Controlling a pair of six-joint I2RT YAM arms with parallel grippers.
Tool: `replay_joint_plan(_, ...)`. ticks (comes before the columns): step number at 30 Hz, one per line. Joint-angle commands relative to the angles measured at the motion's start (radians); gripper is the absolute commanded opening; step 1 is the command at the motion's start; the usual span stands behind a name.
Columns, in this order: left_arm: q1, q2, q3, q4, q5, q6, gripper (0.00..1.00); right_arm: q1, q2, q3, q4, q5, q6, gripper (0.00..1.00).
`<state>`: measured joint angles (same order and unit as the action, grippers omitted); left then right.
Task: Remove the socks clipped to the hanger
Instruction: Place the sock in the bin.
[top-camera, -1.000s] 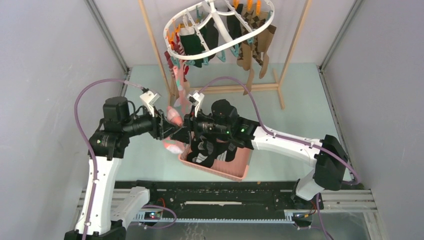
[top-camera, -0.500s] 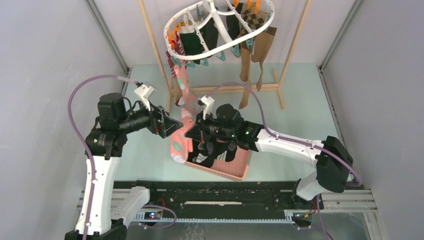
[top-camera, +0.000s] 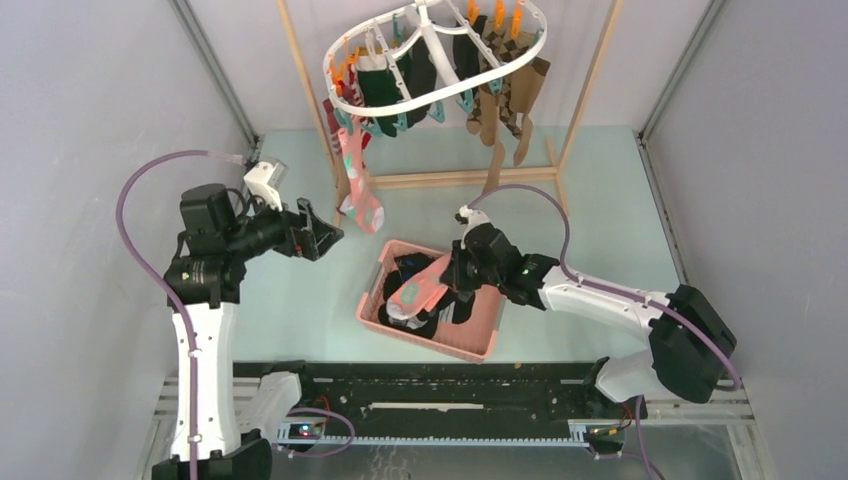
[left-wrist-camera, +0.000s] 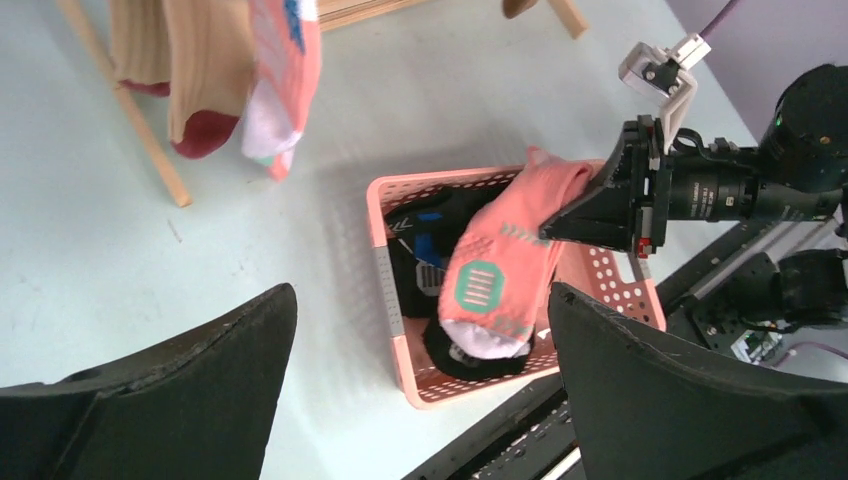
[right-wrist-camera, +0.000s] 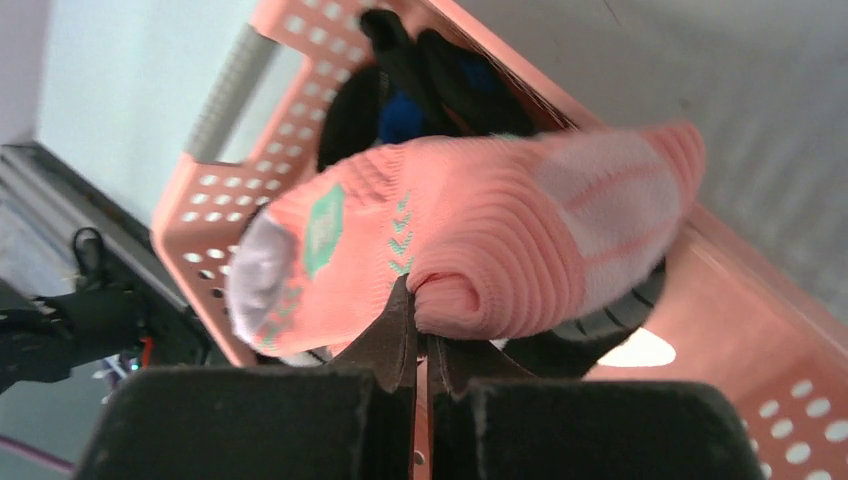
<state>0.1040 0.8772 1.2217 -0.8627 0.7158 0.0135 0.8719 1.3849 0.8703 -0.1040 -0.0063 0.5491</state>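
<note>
Top external: right gripper (top-camera: 447, 274), clenched on the pink sock (top-camera: 415, 290), has carried it over the basket (top-camera: 472, 346). Left gripper (top-camera: 324, 232), released, has withdrawn leftward from the hanger (top-camera: 440, 92).

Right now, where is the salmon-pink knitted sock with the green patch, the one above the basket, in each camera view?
Top external: the salmon-pink sock hangs at lower centre, pinched by the right gripper.
Left wrist: centre-right, over the pink perforated plastic basket.
Right wrist: fills the middle, just beyond the fingertips.
Shared landmark: that basket, under the sock in all three.
</note>
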Motion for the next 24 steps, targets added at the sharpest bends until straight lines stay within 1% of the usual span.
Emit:
replay_joint_plan(1,0.023,-0.004,0.003,-0.014,-0.051,0.071,1.0,0.0,0.049,-0.003,-0.152,0.076,0.065,0.0)
replay_joint_plan(5,0.026,-0.009,-0.017,-0.018,-0.068,0.095,1.0,-0.011,0.12,0.002,-0.268,0.158,0.084,0.0)
replay_joint_plan(8,0.027,-0.009,-0.021,-0.018,-0.072,0.104,1.0,-0.053,0.131,0.002,-0.306,0.226,0.054,0.0)
replay_joint_plan(11,0.026,-0.008,-0.022,-0.016,-0.073,0.105,1.0,-0.148,0.129,0.023,-0.329,0.252,-0.005,0.0)
replay_joint_plan(14,0.027,-0.012,-0.026,-0.016,-0.074,0.111,1.0,-0.186,0.133,0.072,-0.345,0.31,-0.091,0.0)
replay_joint_plan(17,0.027,-0.019,-0.034,-0.017,-0.071,0.116,1.0,-0.188,0.159,0.141,-0.352,0.363,-0.197,0.0)
replay_joint_plan(20,0.027,-0.022,-0.041,-0.022,-0.067,0.121,1.0,-0.179,0.176,0.21,-0.375,0.33,-0.267,0.0)
replay_joint_plan(22,0.027,-0.024,-0.048,-0.023,-0.067,0.127,1.0,-0.148,0.168,0.21,-0.383,0.321,-0.273,0.04)
replay_joint_plan(24,0.029,-0.026,-0.058,-0.022,-0.067,0.129,1.0,-0.107,0.167,0.203,-0.418,0.337,-0.259,0.12)
